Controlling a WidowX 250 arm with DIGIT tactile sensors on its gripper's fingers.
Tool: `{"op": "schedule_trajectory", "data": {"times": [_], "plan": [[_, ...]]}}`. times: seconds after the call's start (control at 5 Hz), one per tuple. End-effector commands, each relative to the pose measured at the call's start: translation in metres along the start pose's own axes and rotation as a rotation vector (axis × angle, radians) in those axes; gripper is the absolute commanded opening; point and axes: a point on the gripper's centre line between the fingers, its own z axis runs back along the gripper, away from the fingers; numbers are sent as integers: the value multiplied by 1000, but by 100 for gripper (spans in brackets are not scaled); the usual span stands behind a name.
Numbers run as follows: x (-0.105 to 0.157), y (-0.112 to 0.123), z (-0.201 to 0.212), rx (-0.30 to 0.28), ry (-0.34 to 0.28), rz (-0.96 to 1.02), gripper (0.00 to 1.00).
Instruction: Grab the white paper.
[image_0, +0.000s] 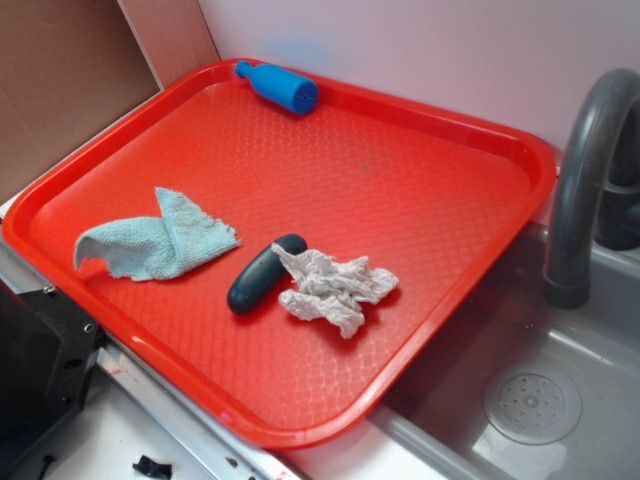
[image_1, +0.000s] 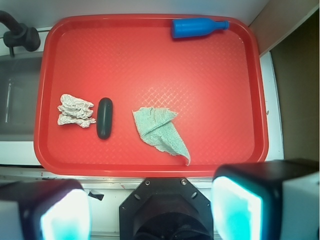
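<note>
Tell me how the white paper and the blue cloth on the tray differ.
The white paper is off-white and crumpled into a ragged wad; the blue cloth is pale blue terry, lying loosely folded and flatter. The cloth covers more of the tray than the paper. The paper touches the dark oblong object; the cloth lies apart from it. Both rest on the red tray, untouched.

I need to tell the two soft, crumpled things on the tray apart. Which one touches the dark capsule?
The white paper: its crumpled edge meets the dark capsule. The light blue cloth lies apart, on the capsule's other side.
</note>
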Motion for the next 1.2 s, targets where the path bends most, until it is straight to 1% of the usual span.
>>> {"op": "schedule_trajectory", "data": {"times": [0.0,0.2,0.4,0.6,0.8,1.0], "plan": [[0,0,0,0,0,0,100],[10,-16,-7,29,-30,-101,100],[17,-45,-20,39,-86,-321,100],[29,-72,-48,-12,-142,-566,100],[46,-98,-84,-45,-184,-790,100],[56,-114,-114,-141,-190,-937,100]]}}
